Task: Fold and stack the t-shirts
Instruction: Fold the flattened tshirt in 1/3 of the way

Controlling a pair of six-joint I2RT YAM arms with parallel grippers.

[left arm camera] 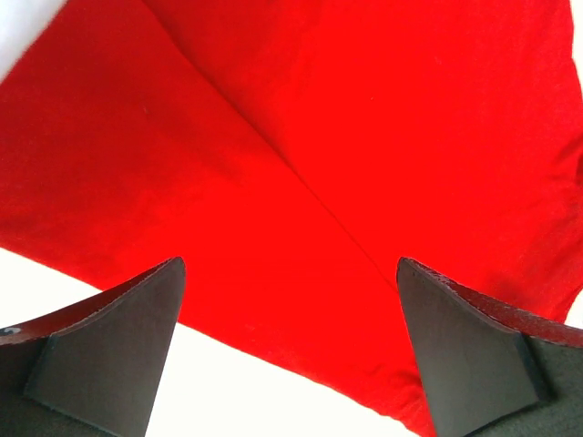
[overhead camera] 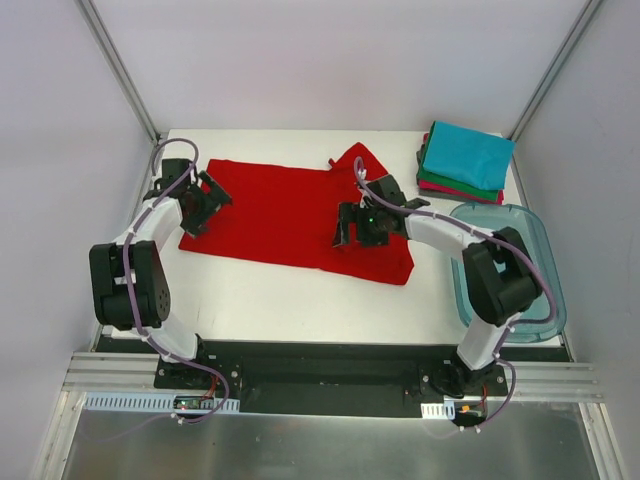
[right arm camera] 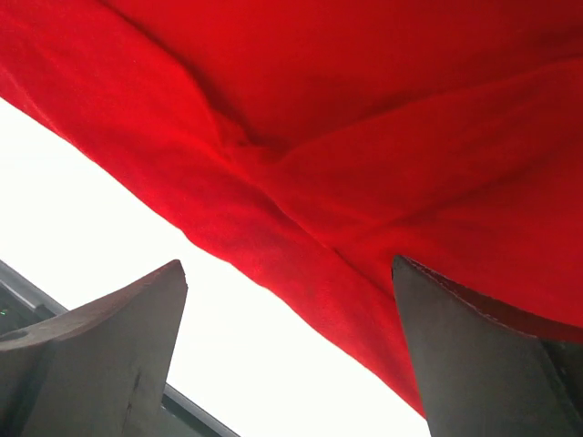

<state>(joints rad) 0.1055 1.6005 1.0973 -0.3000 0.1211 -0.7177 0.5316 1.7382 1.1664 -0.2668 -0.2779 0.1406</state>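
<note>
Red t-shirt [overhead camera: 290, 215] flat on table [overhead camera: 300, 300], folded tees [overhead camera: 462, 160] stacked far-right | top: we see left pincer [overhead camera: 203, 203] over its left edge, right pincer [overhead camera: 350, 228] over its right half | left wrist: jaws spread, nothing pinched, cloth beneath | right wrist: jaws spread over rumpled hem

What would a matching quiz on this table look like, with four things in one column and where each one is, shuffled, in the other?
Column A
1. red t-shirt
2. folded t-shirt stack
3. clear bluish tub
4. left gripper

Column B
a. far right corner of the table
b. spread flat across the middle
c. open, over the red cloth's left end
d. near right side, partly under the right arm

Pairs: 1-b, 2-a, 3-d, 4-c
</note>
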